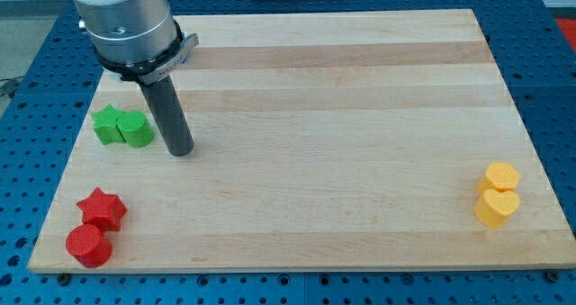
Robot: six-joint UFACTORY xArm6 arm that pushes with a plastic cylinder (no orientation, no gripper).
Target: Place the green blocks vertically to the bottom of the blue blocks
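Note:
Two green blocks sit side by side near the board's left edge: a green star (108, 124) and, touching it on the right, a green round block (137, 130). My tip (181, 149) rests on the board just right of the green round block, a small gap apart. Only a sliver of blue block shows behind the gripper.
A red star (102, 209) and a red cylinder (88, 246) sit at the board's bottom left. A yellow hexagon (500, 175) and a yellow heart (496, 209) sit at the right edge. The wooden board (324, 116) lies on a blue perforated table.

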